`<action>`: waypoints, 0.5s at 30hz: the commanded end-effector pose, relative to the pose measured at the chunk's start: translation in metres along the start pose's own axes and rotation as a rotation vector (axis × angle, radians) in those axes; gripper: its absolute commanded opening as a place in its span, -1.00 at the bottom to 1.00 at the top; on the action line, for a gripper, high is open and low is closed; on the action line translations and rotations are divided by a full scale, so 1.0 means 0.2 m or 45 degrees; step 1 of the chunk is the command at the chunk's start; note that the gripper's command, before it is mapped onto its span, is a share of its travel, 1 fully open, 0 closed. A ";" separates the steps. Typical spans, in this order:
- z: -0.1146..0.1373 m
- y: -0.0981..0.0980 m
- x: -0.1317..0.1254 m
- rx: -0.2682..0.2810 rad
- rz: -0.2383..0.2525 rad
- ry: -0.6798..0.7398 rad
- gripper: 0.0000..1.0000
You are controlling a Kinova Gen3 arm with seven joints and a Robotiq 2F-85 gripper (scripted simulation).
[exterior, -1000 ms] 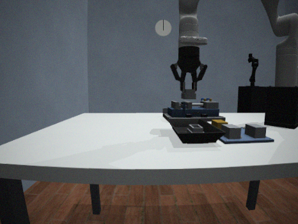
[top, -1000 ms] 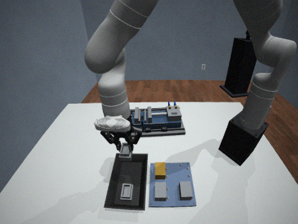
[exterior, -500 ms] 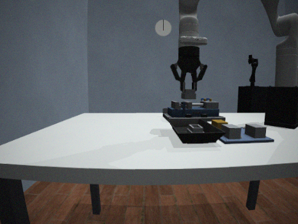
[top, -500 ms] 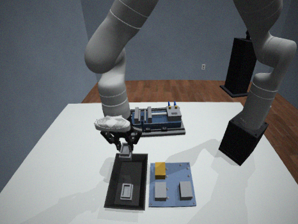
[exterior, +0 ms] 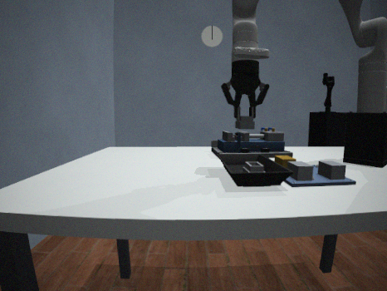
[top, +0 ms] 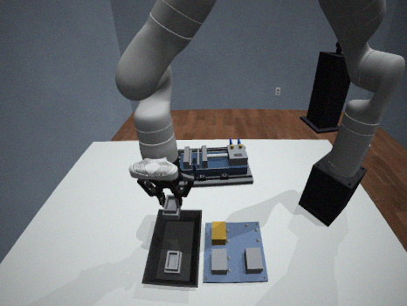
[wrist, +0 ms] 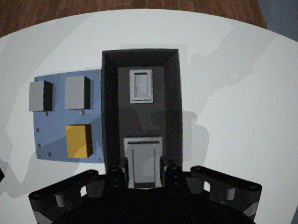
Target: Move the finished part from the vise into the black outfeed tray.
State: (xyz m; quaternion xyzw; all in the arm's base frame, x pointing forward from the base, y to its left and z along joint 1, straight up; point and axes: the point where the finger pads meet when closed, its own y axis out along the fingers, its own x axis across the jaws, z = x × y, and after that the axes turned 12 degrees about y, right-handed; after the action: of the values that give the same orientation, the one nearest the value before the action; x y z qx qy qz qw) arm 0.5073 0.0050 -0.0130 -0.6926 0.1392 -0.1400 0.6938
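Note:
My gripper (top: 171,205) (exterior: 245,117) (wrist: 143,165) is shut on the finished part (top: 171,209) (exterior: 245,122) (wrist: 144,163), a grey block with a pocket on top. It holds the part in the air over the end of the black outfeed tray (top: 151,253) (exterior: 275,176) (wrist: 111,103) nearest the vise. A second pocketed grey block (top: 173,261) (exterior: 254,166) (wrist: 140,86) lies in the tray's other end. The blue vise (top: 216,163) (exterior: 253,145) stands behind the tray with its jaws empty.
A blue plate (top: 237,245) (exterior: 328,181) (wrist: 56,123) beside the tray carries a yellow block (top: 218,232) (exterior: 284,160) (wrist: 77,141) and two plain grey blocks (top: 219,261) (top: 253,259). The arm's black base (top: 330,192) stands at the table's right.

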 end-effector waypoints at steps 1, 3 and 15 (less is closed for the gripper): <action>0.00 0.00 0.00 0.001 -0.002 0.000 -1.00; 0.00 0.00 0.00 0.001 -0.002 0.000 -1.00; 0.00 0.03 0.00 0.001 -0.002 -0.001 -1.00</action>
State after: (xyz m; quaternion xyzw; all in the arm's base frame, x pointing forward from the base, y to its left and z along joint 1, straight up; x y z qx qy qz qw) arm 0.5081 0.0056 -0.0175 -0.6923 0.1377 -0.1403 0.6943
